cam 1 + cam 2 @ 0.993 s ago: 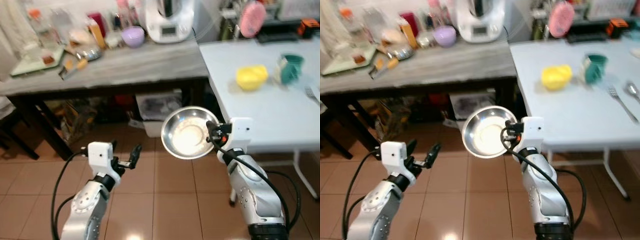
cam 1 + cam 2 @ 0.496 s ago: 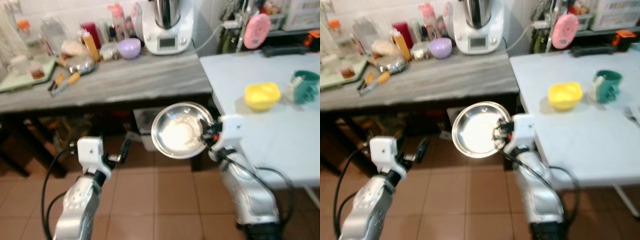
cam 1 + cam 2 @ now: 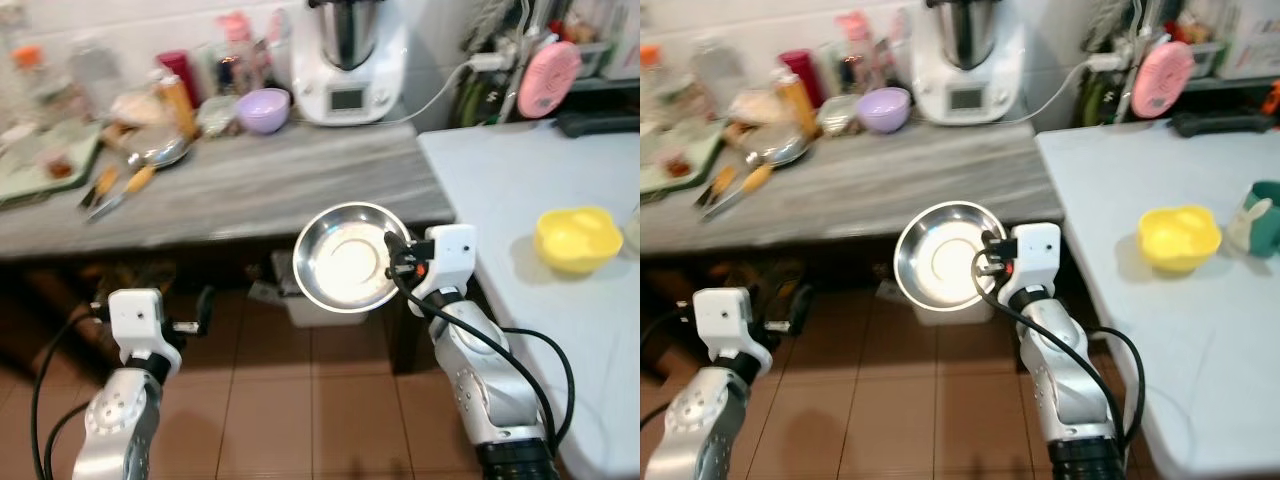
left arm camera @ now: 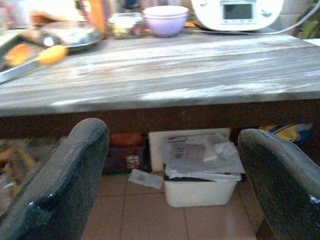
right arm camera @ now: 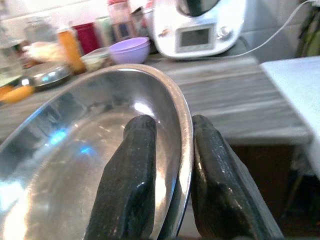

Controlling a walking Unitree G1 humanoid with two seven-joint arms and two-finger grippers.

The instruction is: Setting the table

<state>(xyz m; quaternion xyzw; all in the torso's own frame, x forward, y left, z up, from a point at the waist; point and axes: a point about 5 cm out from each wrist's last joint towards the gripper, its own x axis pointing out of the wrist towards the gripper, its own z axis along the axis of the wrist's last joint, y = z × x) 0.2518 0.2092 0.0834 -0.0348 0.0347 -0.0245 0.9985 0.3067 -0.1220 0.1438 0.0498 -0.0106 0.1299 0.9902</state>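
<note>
A steel bowl (image 3: 348, 258) is pinched at its rim by the right gripper (image 5: 170, 150); light, stiff, likely slippery. The left gripper (image 4: 170, 190) is held with jaws apart, empty.

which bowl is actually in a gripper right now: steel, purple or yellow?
The steel bowl: the right gripper has its fingers clamped on the rim. The purple bowl sits on the grey counter, the yellow bowl on the white table.

My black fingers (image 5: 131, 170) pinch a shiny silver bowl (image 3: 345, 258). At upper left the counter (image 3: 250, 190) is streaked grey and white, with a lilac bowl (image 3: 263, 108). At right, a yellow bowl (image 3: 577, 238) on pale blue. Floor tiles (image 3: 330, 420) are terracotta.
</note>
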